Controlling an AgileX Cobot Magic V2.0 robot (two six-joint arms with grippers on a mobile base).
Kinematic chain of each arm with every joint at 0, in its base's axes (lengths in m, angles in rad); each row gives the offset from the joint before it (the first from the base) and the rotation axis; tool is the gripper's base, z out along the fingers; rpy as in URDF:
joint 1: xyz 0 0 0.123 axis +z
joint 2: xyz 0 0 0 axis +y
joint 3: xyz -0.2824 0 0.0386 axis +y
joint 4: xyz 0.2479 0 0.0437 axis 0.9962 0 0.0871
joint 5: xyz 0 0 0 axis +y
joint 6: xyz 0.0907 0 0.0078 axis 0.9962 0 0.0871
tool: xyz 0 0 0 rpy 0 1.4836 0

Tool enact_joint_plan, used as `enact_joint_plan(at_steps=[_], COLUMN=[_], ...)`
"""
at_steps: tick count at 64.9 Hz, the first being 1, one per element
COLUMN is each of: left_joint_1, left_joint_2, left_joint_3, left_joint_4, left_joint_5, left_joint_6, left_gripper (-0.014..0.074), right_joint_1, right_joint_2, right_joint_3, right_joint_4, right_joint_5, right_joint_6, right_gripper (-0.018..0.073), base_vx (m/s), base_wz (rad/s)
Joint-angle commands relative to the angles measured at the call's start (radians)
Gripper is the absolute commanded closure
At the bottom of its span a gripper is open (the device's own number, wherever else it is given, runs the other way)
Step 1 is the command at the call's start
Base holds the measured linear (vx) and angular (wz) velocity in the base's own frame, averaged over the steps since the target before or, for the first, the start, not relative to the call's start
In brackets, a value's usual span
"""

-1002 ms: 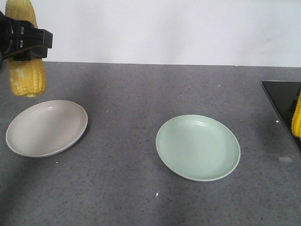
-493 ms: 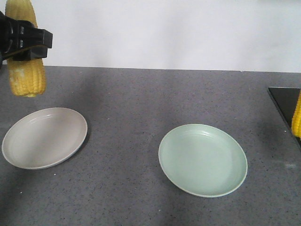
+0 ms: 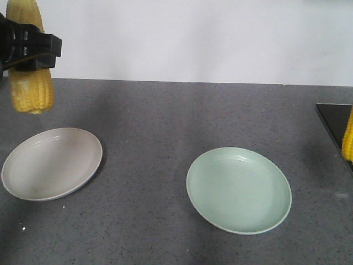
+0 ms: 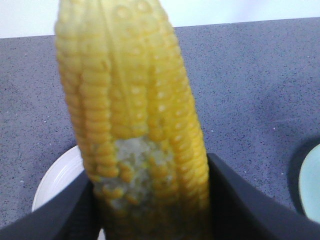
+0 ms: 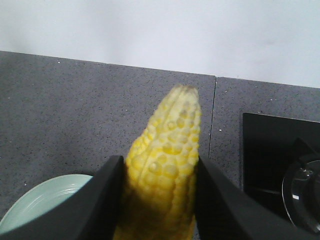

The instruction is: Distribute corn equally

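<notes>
My left gripper [image 3: 31, 48] is shut on a corn cob [image 3: 32, 91] that hangs upright above the table, up and to the left of the beige plate [image 3: 52, 163]. In the left wrist view this cob [image 4: 130, 100] fills the space between the black fingers [image 4: 60, 215], with a pale patch of worn kernels. My right gripper [image 5: 160, 185] is shut on a second cob [image 5: 167, 145], tip pointing away. Only a sliver of that cob [image 3: 347, 141] shows at the right edge of the front view. The green plate [image 3: 238, 190] is empty.
A black glass cooktop [image 3: 333, 118] lies at the right edge of the grey counter, and a glass lid [image 5: 302, 195] rests on it. A white wall runs behind the counter. The green plate's rim [image 5: 45, 200] shows below-left of the right gripper.
The counter and both plates have shifted lower in the front view, mostly in the first half second. Both grippers keep their cobs at the same place in the frame.
</notes>
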Motion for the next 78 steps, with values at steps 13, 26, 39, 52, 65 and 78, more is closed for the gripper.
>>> enact_joint_plan(at_steps=[13, 26, 39, 52, 65, 78], left_joint_1=[0.001, 0.001, 0.001, 0.001, 0.001, 0.001], left_joint_2=[-0.028, -0.028, -0.028, -0.028, -0.028, -0.028], left_joint_3=[-0.025, -0.025, -0.025, -0.025, -0.025, -0.025], left_joint_4=[0.004, 0.004, 0.004, 0.004, 0.004, 0.004], left_joint_5=[-0.058, -0.058, -0.058, -0.058, -0.058, -0.058], left_joint_6=[-0.007, -0.007, -0.007, -0.007, -0.007, -0.007], left_gripper=[0.0524, 0.0524, 0.0524, 0.0524, 0.0524, 0.0524], right_joint_1=[-0.007, -0.007, -0.007, -0.007, -0.007, -0.007], right_joint_2=[-0.016, -0.016, -0.016, -0.016, -0.016, -0.016], right_joint_3=[-0.025, -0.025, -0.025, -0.025, -0.025, -0.025], right_joint_4=[0.015, 0.015, 0.015, 0.015, 0.015, 0.015], right_joint_5=[-0.065, -0.065, -0.065, -0.065, -0.065, -0.065], right_joint_6=[-0.003, -0.003, -0.003, -0.003, -0.003, -0.003], right_gripper=[0.0366, 0.0366, 0.0366, 0.0366, 0.0366, 0.0366], base_vx=[0.00, 0.00, 0.00, 0.00, 0.00, 0.00], base_wz=[0.00, 0.00, 0.00, 0.00, 0.00, 0.00])
